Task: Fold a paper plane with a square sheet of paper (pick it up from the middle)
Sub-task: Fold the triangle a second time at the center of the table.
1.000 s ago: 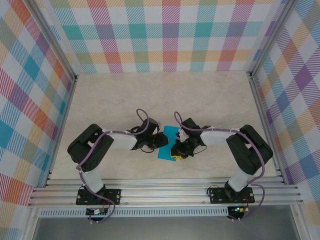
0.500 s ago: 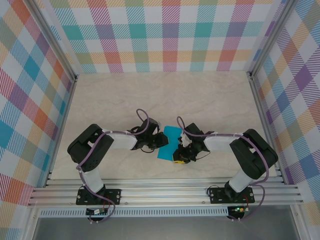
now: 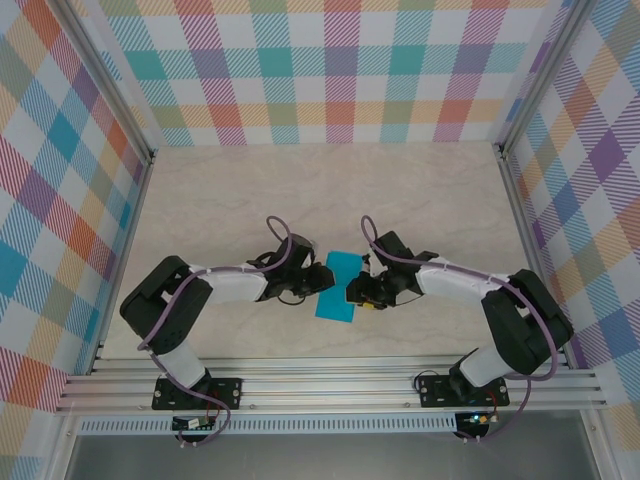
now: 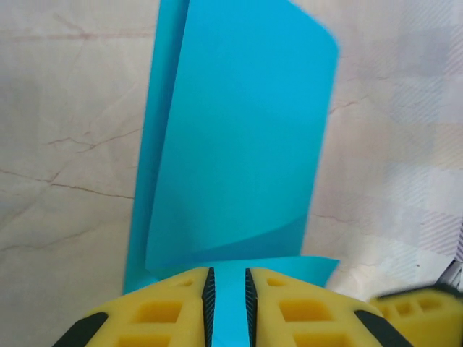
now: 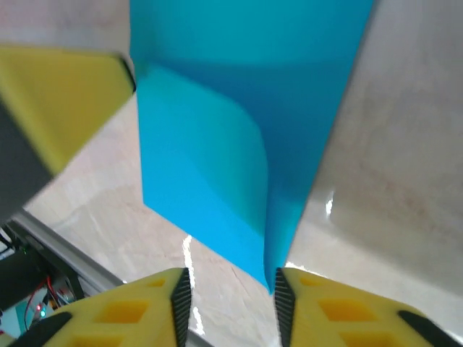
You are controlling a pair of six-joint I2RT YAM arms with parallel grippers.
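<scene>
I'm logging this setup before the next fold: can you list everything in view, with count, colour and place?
sheet of paper: one, teal-blue, partly folded over, mid-table between the grippers
table: one, beige marbled, under everything
walls: three, pastel plaid, around the table
rail frame: one, silver, near edge
left gripper: one, yellow and black, fingers close together, paper in the narrow gap
right gripper: one, yellow and black, open at the paper's edge

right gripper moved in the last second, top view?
Yes, slightly. Against its fixed base plate, the right gripper has drawn right and a little away from the near edge, uncovering more of the square sheet of paper.
</scene>
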